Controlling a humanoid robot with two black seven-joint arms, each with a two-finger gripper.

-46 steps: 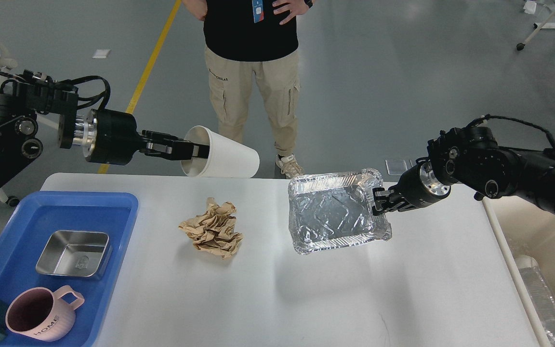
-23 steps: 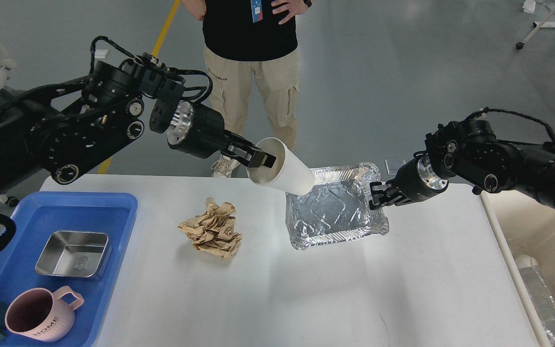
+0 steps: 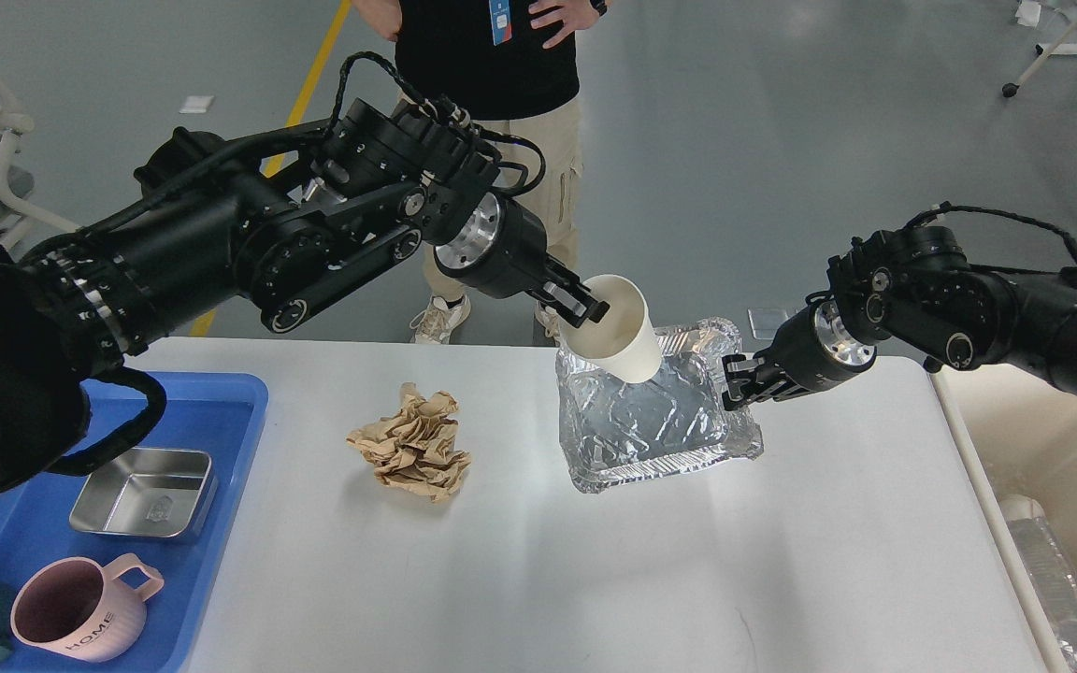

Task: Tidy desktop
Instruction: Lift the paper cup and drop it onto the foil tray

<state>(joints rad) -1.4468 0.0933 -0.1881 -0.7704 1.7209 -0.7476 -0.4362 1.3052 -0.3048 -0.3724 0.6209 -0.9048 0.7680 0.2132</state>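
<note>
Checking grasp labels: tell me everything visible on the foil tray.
The foil tray is a shiny, crinkled aluminium container, rectangular, with a rolled, dented rim. It sits open side up at the far right of the desktop, tilted slightly. The right hand grips its right rim. The white paper cup, held at its rim by the left hand, is bottom-first above its far-left corner. Nothing shows inside.

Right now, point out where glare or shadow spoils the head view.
Head view: sharp overall; the crinkled foil tray throws bright glare that washes out its floor; the crumpled paper and the tray cast soft shadows on the desktop; the left pincer on the paper cup reads dark, low in detail.
</note>
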